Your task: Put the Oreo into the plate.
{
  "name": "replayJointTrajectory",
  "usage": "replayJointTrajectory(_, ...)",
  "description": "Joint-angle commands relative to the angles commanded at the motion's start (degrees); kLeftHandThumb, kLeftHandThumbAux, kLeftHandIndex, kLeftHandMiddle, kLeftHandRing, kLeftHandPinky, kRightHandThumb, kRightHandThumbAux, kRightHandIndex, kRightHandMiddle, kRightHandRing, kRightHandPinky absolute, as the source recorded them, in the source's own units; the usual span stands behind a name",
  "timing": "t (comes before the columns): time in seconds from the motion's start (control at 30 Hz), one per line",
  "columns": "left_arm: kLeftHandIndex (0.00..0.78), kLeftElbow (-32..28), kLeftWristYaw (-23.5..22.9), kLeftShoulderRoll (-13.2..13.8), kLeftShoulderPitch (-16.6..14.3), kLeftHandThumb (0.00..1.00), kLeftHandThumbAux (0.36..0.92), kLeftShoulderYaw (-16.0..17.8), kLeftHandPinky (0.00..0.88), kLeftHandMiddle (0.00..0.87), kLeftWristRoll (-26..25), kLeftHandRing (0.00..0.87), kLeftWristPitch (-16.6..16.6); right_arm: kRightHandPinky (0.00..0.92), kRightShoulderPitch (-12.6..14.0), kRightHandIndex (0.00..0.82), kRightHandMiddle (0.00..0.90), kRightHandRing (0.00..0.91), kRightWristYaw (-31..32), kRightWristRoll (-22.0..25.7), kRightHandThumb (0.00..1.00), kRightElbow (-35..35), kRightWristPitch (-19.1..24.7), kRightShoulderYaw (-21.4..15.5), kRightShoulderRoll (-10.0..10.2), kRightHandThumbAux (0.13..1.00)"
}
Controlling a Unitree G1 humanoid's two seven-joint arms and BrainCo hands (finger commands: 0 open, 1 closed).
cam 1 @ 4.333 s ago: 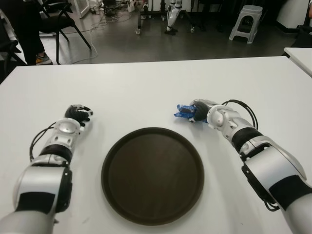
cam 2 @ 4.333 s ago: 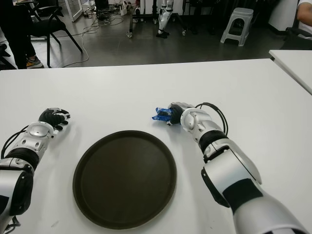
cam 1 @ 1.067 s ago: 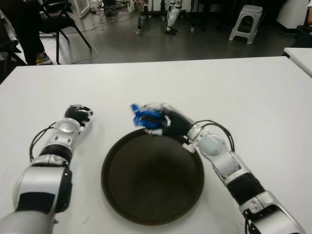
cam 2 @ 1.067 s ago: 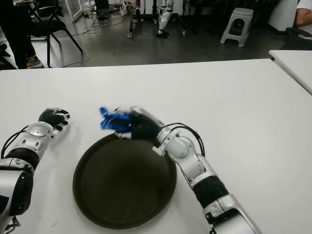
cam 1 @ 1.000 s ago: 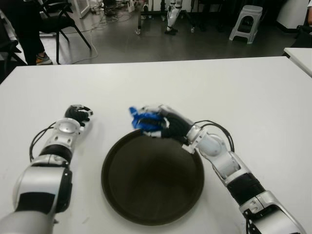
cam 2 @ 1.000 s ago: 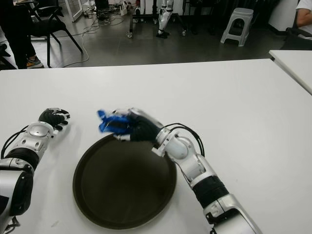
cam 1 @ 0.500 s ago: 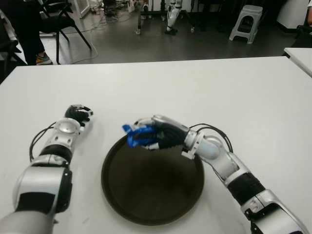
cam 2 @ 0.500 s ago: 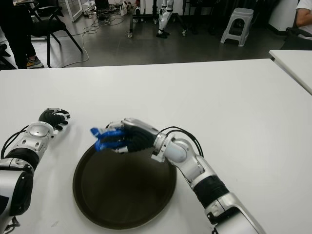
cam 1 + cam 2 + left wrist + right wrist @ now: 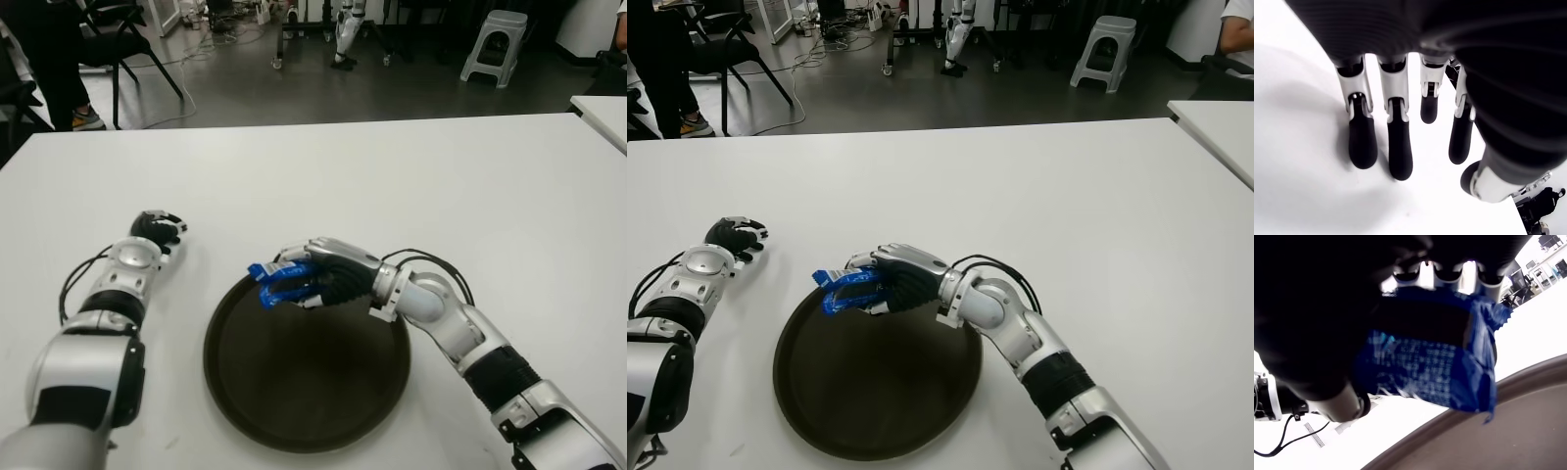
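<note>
Now the right hand [image 9: 328, 279] is pinching the blue Oreo [image 9: 277, 284] pack in its curled fingers. It holds the pack just over the upper left edge of the round dark plate [image 9: 306, 392], near the middle of the frame. The Oreo looks like it is not down in the plate yet, so I think the job is mostly done. What is left is to lower it and let go. The left hand [image 9: 157, 229] shows at the left of the plate, fingers loose and holding nothing. The surface [image 9: 470, 176] is white and wide. Behind it is a gray floor [image 9: 255, 88] with a stool [image 9: 493, 44] at the upper right and a chair [image 9: 118, 39] at the upper left.
</note>
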Motion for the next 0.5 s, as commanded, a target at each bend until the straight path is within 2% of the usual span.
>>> replayJointTrajectory(0.33, 0.396, -0.04, -0.14, 0.10, -0.19, 0.666, 0.733, -0.73, 0.135, 0.122, 0.56, 0.139, 0.93, 0.752, -1.15, 0.437, 0.790, 0.785, -4.79, -5.45, 0.695, 3.28, 0.47, 0.35, -0.42, 0.732)
replayJointTrajectory(0.5, 0.396, -0.03, -0.10, 0.01, -0.19, 0.668, 0.732, -0.17, 0.133, 0.122, -0.05, 0.140, 0.85, 0.750, -1.34, 0.437, 0.776, 0.776, -5.71, -7.85, 0.697, 3.90, 2.56, 0.71, -1.06, 0.731)
